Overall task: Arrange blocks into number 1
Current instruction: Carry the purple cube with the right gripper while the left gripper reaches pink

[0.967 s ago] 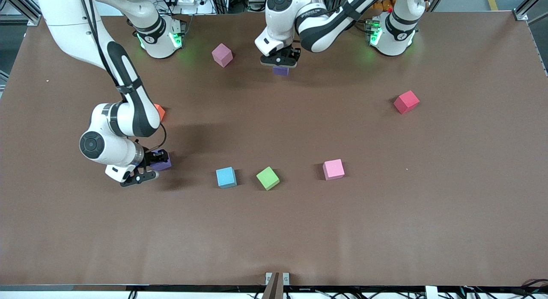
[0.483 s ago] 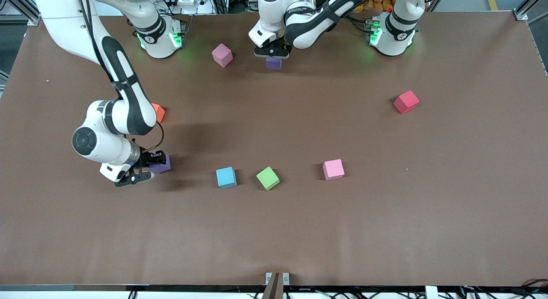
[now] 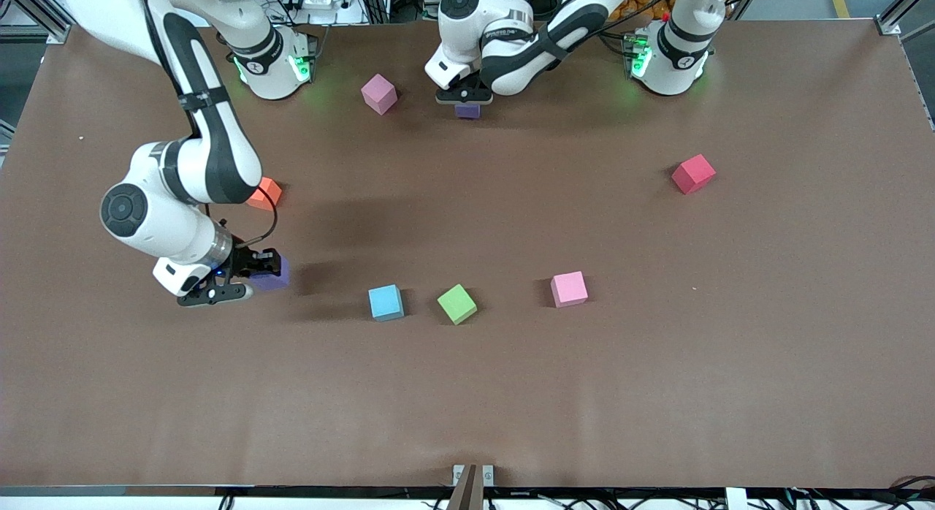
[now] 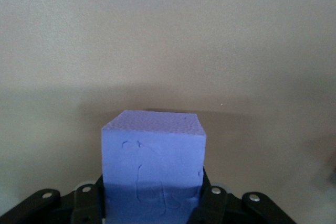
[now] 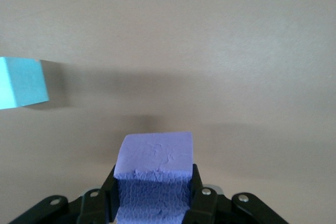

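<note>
One purple block [image 3: 467, 110] is pinched by the left gripper [image 3: 466, 101], beside the darker pink block [image 3: 379, 93]. The other purple block [image 3: 270, 274] is clamped in the right gripper [image 3: 248, 275], beside the blue block [image 3: 385, 302], toward the right arm's end.

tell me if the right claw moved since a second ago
Yes: the right claw, shut on a purple block, has drawn away from the light blue block.

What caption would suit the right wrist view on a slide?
Right gripper shut on a purple block above the brown table, a light blue block nearby.
</note>
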### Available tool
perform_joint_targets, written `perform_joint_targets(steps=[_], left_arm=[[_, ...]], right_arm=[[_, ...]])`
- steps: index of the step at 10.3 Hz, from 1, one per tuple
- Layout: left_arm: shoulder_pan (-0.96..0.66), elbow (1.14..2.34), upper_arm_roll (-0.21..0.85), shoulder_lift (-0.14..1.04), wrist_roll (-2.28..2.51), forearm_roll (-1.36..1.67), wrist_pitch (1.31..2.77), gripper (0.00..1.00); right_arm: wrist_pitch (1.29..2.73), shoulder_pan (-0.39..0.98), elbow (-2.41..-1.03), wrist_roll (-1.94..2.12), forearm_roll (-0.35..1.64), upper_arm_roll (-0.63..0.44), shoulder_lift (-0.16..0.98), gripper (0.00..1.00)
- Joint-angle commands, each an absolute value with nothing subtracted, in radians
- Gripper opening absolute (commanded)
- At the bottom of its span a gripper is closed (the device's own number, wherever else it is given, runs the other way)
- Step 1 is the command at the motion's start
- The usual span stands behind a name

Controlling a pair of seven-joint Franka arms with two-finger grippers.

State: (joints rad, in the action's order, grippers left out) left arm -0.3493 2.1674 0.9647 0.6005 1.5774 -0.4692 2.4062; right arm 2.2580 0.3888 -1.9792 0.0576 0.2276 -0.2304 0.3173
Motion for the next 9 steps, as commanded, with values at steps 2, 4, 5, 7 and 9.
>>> perform_joint_targets(steps=[2,4,5,7,9], left_arm=[[-0.371,2.149,0.954,0.647,1.631,-0.528,2.41,0.63],[-0.367,2.148,0.945,0.646,1.65,-0.587,2.41,1.0],[-0.361,2.128,0.939,0.637,1.666,-0.586,2.408,1.0],[-0.335,2.102,0.934,0.571,1.664,-0.554,2.385,1.0],[-0.299,2.092,0.939,0.471,1.66,-0.493,2.341,1.0]], right_arm=[[2.263,0.426,-2.02,0.017,0.248,-0.255,0.285,0.49],[2.263,0.426,-2.022,0.017,0.248,-0.255,0.285,0.49],[2.263,0.429,-2.022,0.011,0.247,-0.255,0.285,0.49],[2.266,0.466,-2.025,-0.059,0.249,-0.261,0.287,0.49],[2.269,0.523,-2.032,-0.151,0.247,-0.261,0.285,0.49]])
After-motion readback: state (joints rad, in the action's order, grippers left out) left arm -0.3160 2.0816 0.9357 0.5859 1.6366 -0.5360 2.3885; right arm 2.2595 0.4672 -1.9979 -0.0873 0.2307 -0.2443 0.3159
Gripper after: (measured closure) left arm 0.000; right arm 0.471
